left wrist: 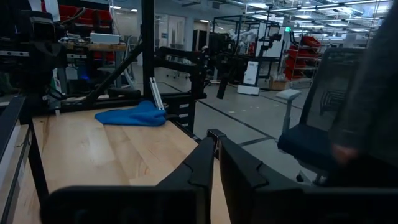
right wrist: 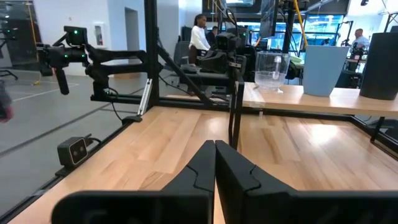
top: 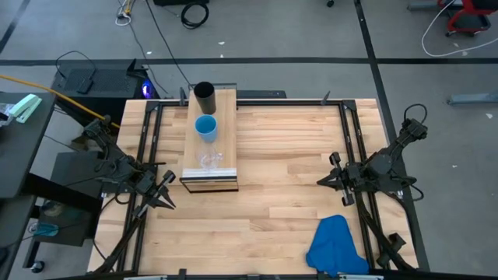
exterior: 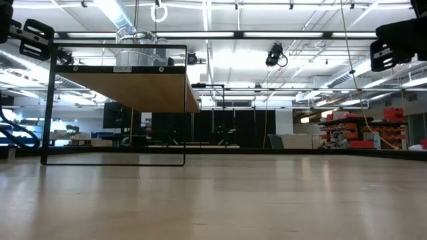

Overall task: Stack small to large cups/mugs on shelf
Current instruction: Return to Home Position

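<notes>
The left claw (left wrist: 215,142) is held well above the left edge of the table (top: 288,148), just beside the front corner of the shelf (top: 226,117). Its two dark fingers are pressed together and hold nothing. The right claw (right wrist: 215,148) hangs over the right side of the table, well apart from the shelf. Its fingers are also pressed together and empty.

Past the left claw's fingers lies bare wood, and farther off a crumpled blue cloth (left wrist: 132,114) lies near the table's right front corner.

Past the right claw's fingers stands the shelf on its thin black frame, raised above the tabletop. Three cups stand upright on it in one row, each apart from the next and none inside another. The small clear cup (top: 208,161) is nearest the pale front edge, the blue cup (top: 206,127) is in the middle, and the tall black cup (top: 204,97) is at the far end.

A small pale tag (exterior: 123,69) sits on the shelf's front bar, and its writing is too small to read.

A small dark camera (right wrist: 73,150) sits at the table's edge. In the room behind, a person (right wrist: 199,34) in a white top stands among the equipment.
</notes>
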{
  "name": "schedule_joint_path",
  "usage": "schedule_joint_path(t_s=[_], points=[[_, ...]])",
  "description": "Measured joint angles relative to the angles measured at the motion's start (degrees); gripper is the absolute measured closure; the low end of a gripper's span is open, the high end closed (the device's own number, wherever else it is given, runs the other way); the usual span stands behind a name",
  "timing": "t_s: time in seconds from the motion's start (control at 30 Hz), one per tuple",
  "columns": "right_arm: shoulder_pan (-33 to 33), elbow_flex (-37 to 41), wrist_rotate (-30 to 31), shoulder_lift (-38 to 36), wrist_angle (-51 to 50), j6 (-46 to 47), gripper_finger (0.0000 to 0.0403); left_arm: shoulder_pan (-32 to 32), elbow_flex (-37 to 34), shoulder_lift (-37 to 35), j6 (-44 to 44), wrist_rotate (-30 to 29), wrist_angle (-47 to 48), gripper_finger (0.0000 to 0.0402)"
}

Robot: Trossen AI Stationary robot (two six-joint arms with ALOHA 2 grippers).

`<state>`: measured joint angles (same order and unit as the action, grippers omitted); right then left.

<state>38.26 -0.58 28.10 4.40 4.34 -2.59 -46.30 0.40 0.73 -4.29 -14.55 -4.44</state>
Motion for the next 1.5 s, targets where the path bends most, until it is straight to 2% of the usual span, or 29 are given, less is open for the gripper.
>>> schedule_joint_path(t_s=[0.6, 1.0, 1.5], points=[[0.00, 0.00, 0.00, 0.00, 0.00, 0.02, 0.0386, 0.00, 0.00, 0.01, 0.00, 0.00, 0.00, 0.0361], [0.00, 0.00, 0.00, 0.00, 0.00, 0.02, 0.0386, 0.00, 0.00, 0.00, 0.00, 0.00, -0.01, 0.0374], [0.00, 0.00, 0.00, 0.02, 0.02, 0.02, 0.0386, -0.02, 0.00, 0.00, 0.00, 0.00, 0.01, 0.0364]])
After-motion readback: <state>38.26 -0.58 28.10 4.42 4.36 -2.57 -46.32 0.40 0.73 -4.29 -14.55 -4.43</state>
